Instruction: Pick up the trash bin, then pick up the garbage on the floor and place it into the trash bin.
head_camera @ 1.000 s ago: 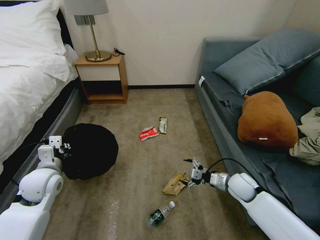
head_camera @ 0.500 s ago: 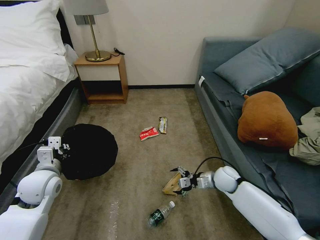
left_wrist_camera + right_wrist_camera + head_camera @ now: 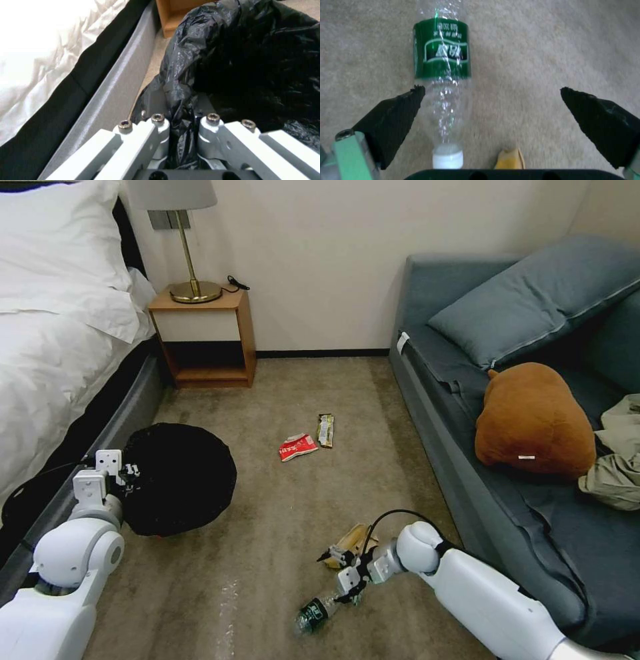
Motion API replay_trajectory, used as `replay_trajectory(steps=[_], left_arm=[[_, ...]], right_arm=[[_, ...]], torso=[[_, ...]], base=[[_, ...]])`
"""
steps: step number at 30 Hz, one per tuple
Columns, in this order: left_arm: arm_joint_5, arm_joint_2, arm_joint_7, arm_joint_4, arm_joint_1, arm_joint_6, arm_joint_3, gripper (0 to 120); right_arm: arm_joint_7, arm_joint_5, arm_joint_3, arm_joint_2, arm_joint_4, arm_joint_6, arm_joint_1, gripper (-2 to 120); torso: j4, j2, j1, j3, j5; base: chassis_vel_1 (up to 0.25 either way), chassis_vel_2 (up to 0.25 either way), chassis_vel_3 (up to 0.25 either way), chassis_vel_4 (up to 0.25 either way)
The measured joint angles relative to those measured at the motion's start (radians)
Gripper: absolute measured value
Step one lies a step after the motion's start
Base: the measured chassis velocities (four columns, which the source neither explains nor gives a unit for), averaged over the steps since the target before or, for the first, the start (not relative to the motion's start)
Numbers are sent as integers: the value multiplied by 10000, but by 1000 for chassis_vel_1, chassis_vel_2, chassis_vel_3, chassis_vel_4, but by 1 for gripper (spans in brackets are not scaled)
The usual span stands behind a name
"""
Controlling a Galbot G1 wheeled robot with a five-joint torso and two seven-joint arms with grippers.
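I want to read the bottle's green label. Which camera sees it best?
The right wrist view: the bottle lies close, between the open right tool, label facing the camera. The head view shows it small, partly behind that tool.

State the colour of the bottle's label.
Green with white print, clearest in the right wrist view on the bottle.

The left arm is bent at the robot's left side, its gripper (image 3: 127, 471) clamped tight on the black bag's rim. The right arm reaches forward and low, its gripper (image 3: 340, 575) spread wide, 2 black fingertips (image 3: 391, 117) well apart
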Motion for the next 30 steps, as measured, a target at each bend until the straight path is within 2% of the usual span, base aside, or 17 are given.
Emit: replay_trajectory(steps=[10,16,26,28,30], left_arm=[[26,-71,13,-217,145,-23,-45,5],[26,-65,13,-267,225,-32,-93,5],[-8,-2,20,-293,186,-43,-121,5],[-12,10,23,-290,155,-46,-120,5],[-18,16,23,-283,122,-49,-114,5]], right_arm=[[-463,-1712,453,1120,-883,1210,-99,100],[-755,-2341,620,1385,-1108,1605,36,100],[-924,-2577,555,1575,-1707,1957,301,100],[-924,-2647,529,1615,-1814,2014,321,98],[-924,-2725,468,1684,-1940,2061,332,88]], torso=[[0,0,0,0,0],[1,0,0,0,0],[1,0,0,0,0],[0,0,0,-1,1],[0,0,0,0,1]], base=[[0,0,0,0],[0,0,0,0],[0,0,0,0],[0,0,0,0],[0,0,0,0]])
